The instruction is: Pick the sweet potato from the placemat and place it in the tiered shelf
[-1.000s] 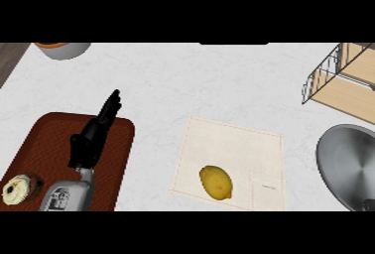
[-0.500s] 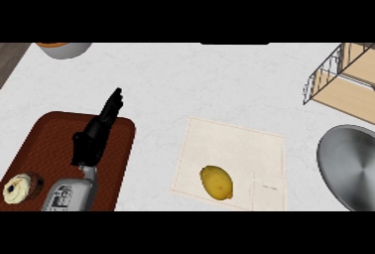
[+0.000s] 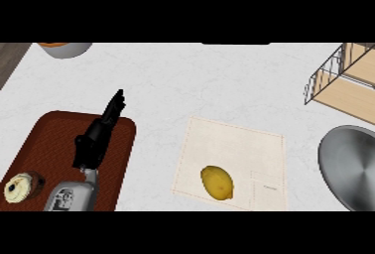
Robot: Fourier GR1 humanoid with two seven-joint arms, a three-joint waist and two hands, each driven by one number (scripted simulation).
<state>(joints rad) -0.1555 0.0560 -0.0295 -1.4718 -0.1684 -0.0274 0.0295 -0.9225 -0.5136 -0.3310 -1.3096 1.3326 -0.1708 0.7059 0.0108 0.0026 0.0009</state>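
Observation:
A yellow sweet potato point(image 3: 217, 182) lies on the cream placemat point(image 3: 233, 149), near its lower edge. The tiered shelf point(image 3: 348, 79), wood boards in a dark wire frame, stands at the upper right and is partly cut off by the view's edge. My left hand point(image 3: 96, 136) hovers over a brown tray point(image 3: 51, 149) at the lower left, fingers straight and pointing up and away, holding nothing. It is well to the left of the placemat. My right hand does not show.
A grey metal pan or lid point(image 3: 351, 166) sits at the right edge, beside the placemat. A frosted doughnut point(image 3: 20, 187) rests on the brown tray. A grey bowl with orange contents point(image 3: 64, 48) stands at the top left.
The view has barely shifted, so the potato and placemat sit much as before. The left hand keeps its pose.

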